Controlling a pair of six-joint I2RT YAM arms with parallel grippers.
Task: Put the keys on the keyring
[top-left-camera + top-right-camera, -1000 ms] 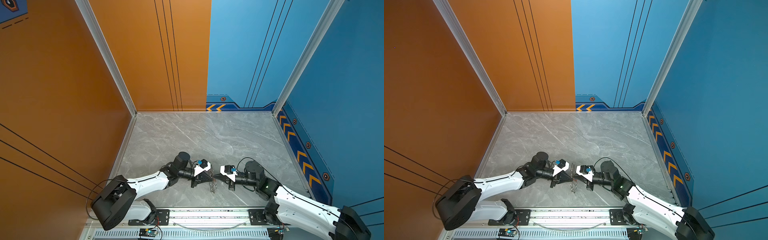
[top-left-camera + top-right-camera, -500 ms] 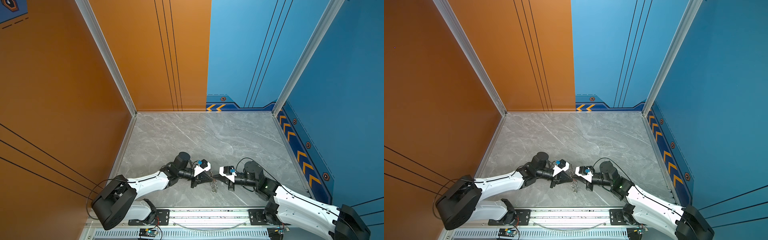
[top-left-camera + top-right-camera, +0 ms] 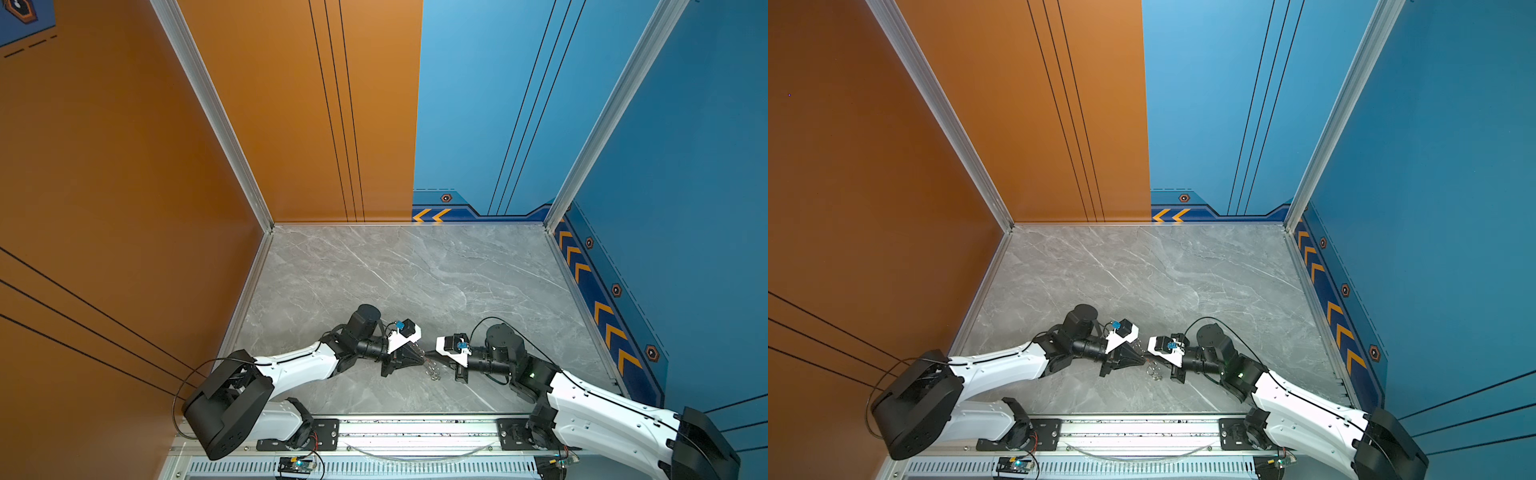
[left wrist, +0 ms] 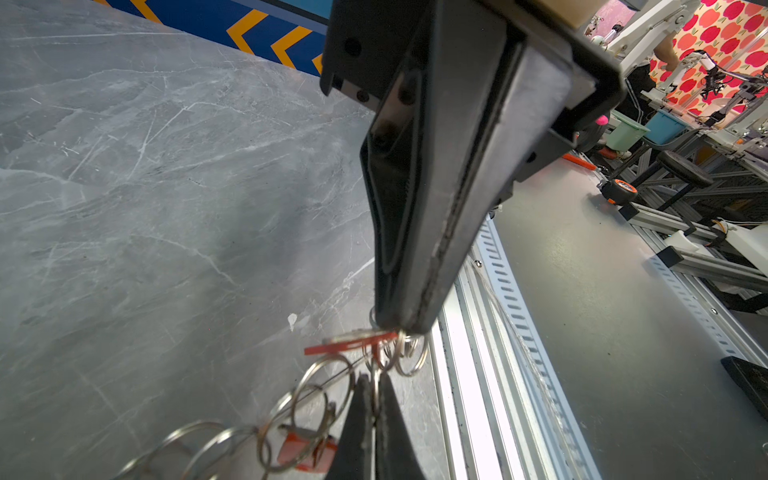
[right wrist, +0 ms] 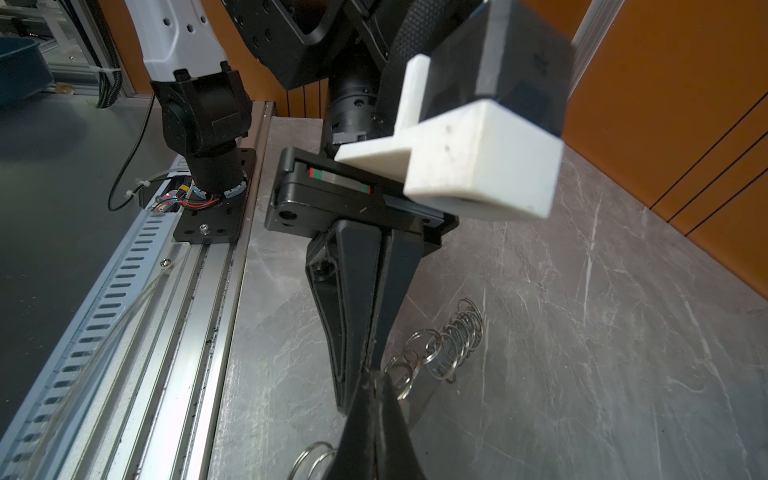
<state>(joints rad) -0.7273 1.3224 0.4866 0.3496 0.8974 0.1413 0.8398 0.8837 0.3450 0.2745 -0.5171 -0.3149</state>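
Both arms stretch low and inward from their bases, forearms nearly level, so that the left end effector (image 3: 421, 362) and the right end effector (image 3: 430, 357) point at each other tip to tip, almost touching, each with its 2 jaws pressed tightly together.

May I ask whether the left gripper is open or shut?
Shut: on the left gripper, the jaws meet, pinching the orange-tagged key.
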